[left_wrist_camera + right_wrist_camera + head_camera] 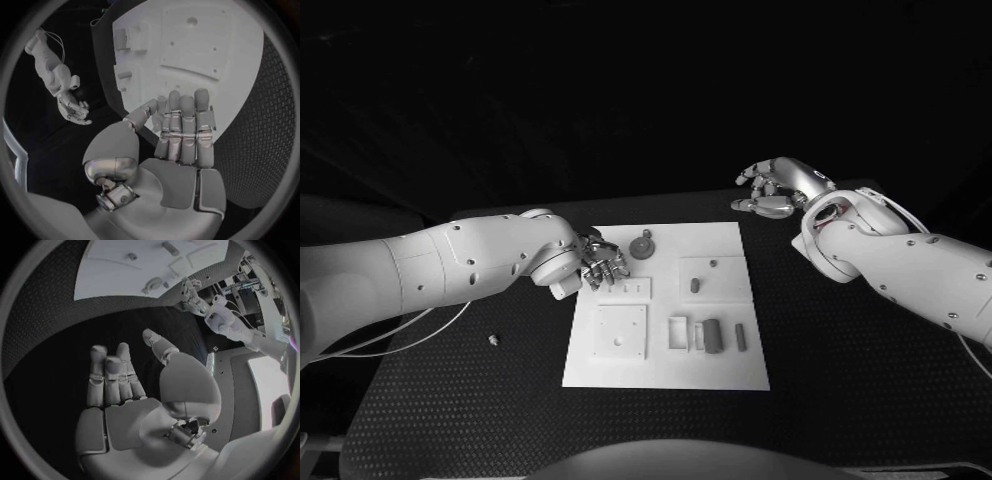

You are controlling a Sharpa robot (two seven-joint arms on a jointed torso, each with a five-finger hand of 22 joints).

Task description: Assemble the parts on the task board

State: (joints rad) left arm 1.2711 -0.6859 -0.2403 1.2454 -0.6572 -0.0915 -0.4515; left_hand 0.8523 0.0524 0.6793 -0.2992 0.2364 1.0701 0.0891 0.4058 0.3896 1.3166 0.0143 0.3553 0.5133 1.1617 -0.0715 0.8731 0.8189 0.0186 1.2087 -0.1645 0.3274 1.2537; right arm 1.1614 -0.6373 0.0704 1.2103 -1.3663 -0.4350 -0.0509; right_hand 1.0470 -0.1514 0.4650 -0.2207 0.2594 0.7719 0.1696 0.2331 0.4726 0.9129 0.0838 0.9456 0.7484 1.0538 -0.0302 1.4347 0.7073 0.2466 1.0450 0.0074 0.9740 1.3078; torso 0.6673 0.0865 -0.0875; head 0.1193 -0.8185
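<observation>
The white task board [668, 350] lies in the middle of the table. Near its far edge stands a round grey part [643, 245]; two small parts [695, 285] sit in a raised square plate, and grey blocks [713, 335] stand by the near right corner. My left hand [600, 265] hovers over the board's far left edge, close beside the round part. Its fingers [181, 125] are straight and side by side above the board [206, 45], with a small part held between thumb and forefinger. My right hand [776, 188] is off the board at the far right, its palm [125, 385] bare and its fingers close together.
A small pale piece [493, 340] lies on the black table left of the board. A square plate with holes [620, 332] takes the board's near left part. Dark table surface runs all round the board.
</observation>
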